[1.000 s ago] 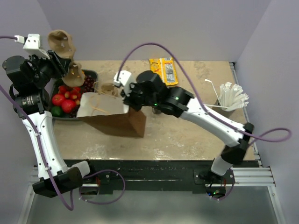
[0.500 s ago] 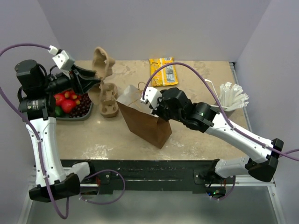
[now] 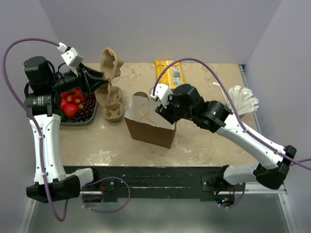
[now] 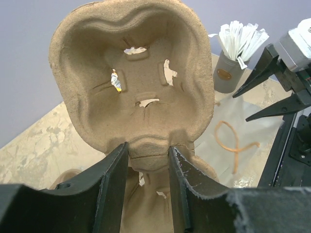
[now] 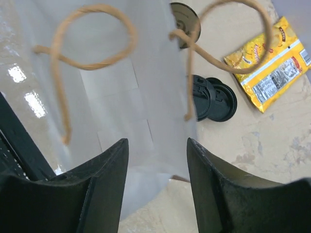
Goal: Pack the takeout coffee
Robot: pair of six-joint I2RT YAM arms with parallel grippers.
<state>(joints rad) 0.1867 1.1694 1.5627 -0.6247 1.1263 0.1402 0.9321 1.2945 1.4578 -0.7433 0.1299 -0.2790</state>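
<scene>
The bag [image 3: 148, 128] now stands upright on the counter [image 3: 204, 145], no longer tilted, and the right claw [image 5: 156, 143] has let go, jaws apart at its rim. The left claw [image 4: 146, 155] stays clamped on the cup carrier [image 4: 131, 73], left of the bag. Bare counter lies to the bag's right.

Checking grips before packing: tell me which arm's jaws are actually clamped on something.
The left gripper: its jaws pinch the edge of the pulp cup carrier. The right gripper has its jaws open, astride the paper bag's wall.
</scene>
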